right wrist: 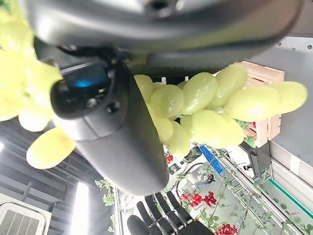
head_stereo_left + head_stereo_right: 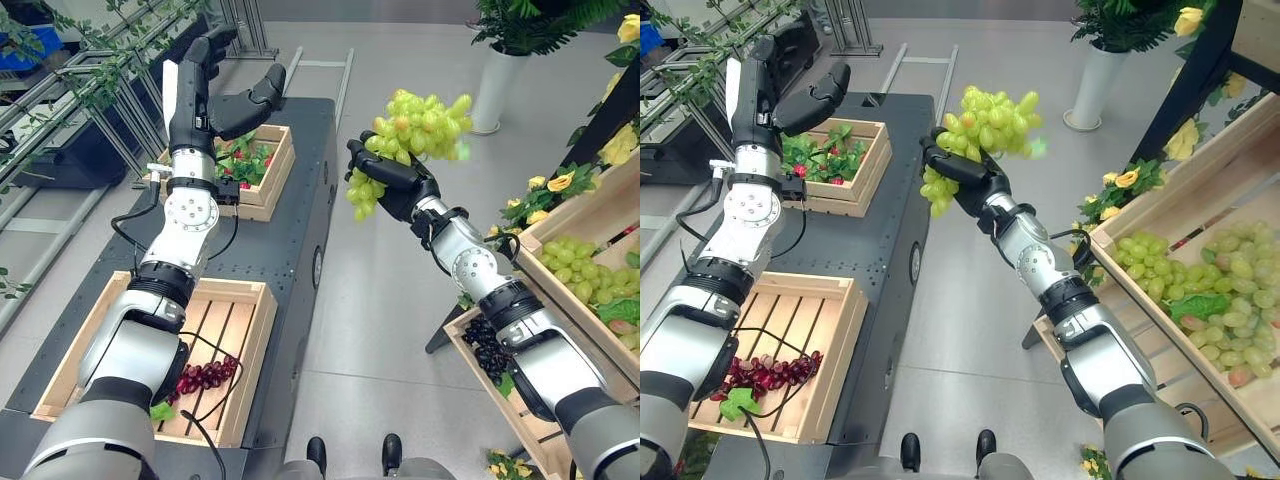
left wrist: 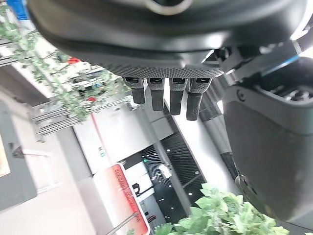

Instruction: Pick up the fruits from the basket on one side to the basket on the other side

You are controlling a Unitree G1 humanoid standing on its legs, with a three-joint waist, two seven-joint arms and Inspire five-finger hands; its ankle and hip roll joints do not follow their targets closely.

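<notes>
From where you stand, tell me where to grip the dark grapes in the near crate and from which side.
Take the dark grapes across the bunch's thick middle, coming straight down from above. The bunch lies flat on the slats of the near crate, whose walls block a sideways approach. The raised, open left hand is nearest; the right hand already holds green grapes.

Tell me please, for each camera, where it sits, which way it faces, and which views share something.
Left eye view: on the head, looking down at the dark table; both arms show, the left hand raised open, the right hand holding green grapes.
Right eye view: beside it, the same scene a little shifted.
Left wrist view: on the left wrist, facing along straight fingers toward the room.
Right wrist view: on the right wrist, close on the grapes.
Shared: the green grapes show in both eye views and the right wrist view.
</notes>
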